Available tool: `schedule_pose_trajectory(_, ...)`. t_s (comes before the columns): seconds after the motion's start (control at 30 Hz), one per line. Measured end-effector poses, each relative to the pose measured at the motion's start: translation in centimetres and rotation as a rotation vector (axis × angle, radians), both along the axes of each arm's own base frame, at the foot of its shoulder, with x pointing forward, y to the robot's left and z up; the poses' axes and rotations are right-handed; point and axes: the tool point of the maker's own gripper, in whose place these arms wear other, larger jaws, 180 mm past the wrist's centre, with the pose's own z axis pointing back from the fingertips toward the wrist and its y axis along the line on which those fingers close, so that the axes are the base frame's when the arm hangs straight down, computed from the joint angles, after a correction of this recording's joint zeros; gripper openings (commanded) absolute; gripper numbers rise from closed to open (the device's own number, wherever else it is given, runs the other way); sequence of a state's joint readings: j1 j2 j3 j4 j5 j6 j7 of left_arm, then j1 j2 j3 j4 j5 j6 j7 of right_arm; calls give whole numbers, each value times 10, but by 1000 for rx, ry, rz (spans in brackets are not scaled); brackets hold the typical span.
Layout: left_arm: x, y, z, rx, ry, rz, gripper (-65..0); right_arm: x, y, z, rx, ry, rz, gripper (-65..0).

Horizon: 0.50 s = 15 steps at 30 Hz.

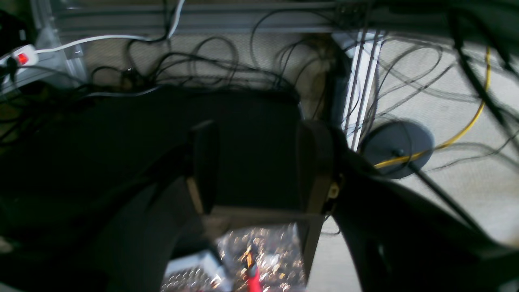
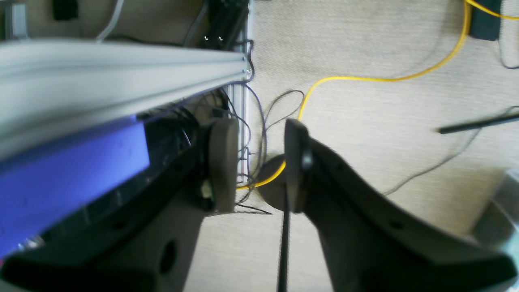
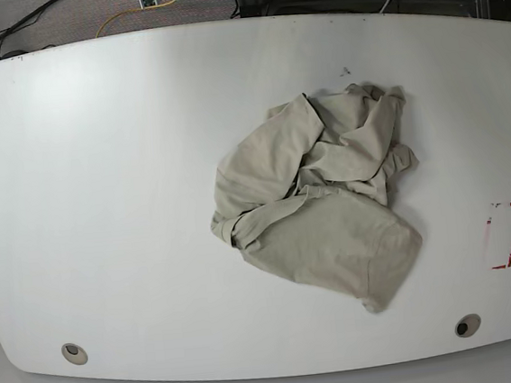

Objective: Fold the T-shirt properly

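A: Where is the T-shirt point(image 3: 315, 199) lying?

B: On the white worktop point(image 3: 100, 170), a little right of centre in the base view. It is crumpled into a loose heap, beige, with folds bunched toward the far side and a flatter panel spread toward the near edge. Nothing is touching it.

A: And the grippers?

B: Neither shows in the base view, so both are well apart from the shirt. The left gripper point(image 1: 259, 162) appears only in its own wrist view: its two dark fingers stand parted with a clear gap, and nothing sits between them. Behind it there is a dark mass, tangled black cables, a yellow cable point(image 1: 466, 129) and a round grey base point(image 1: 397, 148) on carpet.

A: The right one?

B: The right gripper point(image 2: 259, 162) is likewise parted, somewhat narrower, and holds nothing. Through the gap you see pale carpet, a yellow cable point(image 2: 365, 79) and thin dark wires. An aluminium frame rail point(image 2: 121, 73) runs across the left of that view, with a blue-purple surface point(image 2: 69, 162) below it.

A: Anything else on the worktop?

B: A small red-edged marking point(image 3: 502, 236) near its right edge, and two round holes along the near edge, one at each side
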<state>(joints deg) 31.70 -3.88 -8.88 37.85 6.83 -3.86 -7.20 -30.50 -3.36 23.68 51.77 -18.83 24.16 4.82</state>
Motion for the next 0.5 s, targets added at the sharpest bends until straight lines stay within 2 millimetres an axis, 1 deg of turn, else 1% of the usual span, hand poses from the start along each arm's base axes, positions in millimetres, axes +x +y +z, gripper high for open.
schedule_pose_trajectory(0.1,4,3,17,12,-55,-27,-375,-4,-1,12,-21,-8,8,-461)
schedule_pose_trajectory(0.13,4,4,22,16,-70,-36,-375,-2,-1,17,-21,-21,-6,-461)
schedule_pose_trajectory(0.2,8,5,35,22,-110,-50,-375,6,-2,32,-6,-70,-46,-461)
schedule_pose_trajectory(0.23,9,5,40,25,-117,-57,-375,6,-1,37,8,-70,-60,-461)
schedule_pose_trajectory(0.27,14,5,48,28,-149,-67,-375,7,-1,47,23,-89,-64,-461)
schedule_pose_trajectory(0.37,17,5,66,34,-183,-90,-375,9,-2,67,66,-93,-68,-461)
schedule_pose_trajectory(0.43,19,4,80,36,-213,-103,-375,14,-5,85,85,-129,-80,-463)
schedule_pose_trajectory(0.5,22,2,94,37,-238,-120,-375,15,-10,101,72,-135,-69,-463)
